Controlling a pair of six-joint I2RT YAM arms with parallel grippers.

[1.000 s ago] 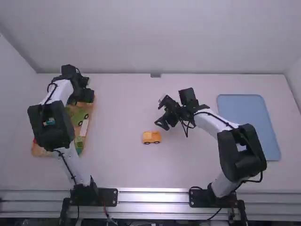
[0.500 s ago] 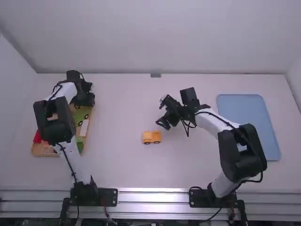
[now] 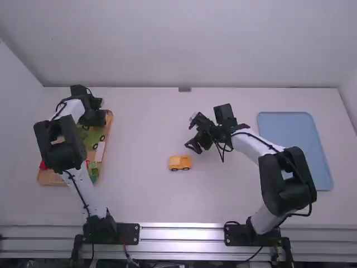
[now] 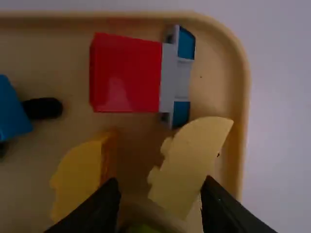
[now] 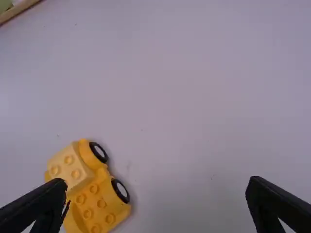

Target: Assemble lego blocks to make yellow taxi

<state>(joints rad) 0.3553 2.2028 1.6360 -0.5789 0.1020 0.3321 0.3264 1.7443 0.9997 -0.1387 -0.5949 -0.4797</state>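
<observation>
My left gripper is over the far end of the wooden tray at the left. In the left wrist view my left gripper stands open above the tray, a pale yellow curved block partly between and beyond its fingertips. Another yellow block lies near its other finger. My right gripper is over the mid-table, behind the yellow taxi body. In the right wrist view my right gripper is wide open, and the taxi body, with black wheels and studs on top, sits by one finger.
The wooden tray also holds green wheeled pieces, a white block and red pieces. In the left wrist view a red block and a blue piece lie inside it. A blue tray is at the right.
The left arm has shifted slightly right and then back left, its gripper ending a little nearer the camera over the tray. The right arm has barely moved. The taxi body has stayed in place.
</observation>
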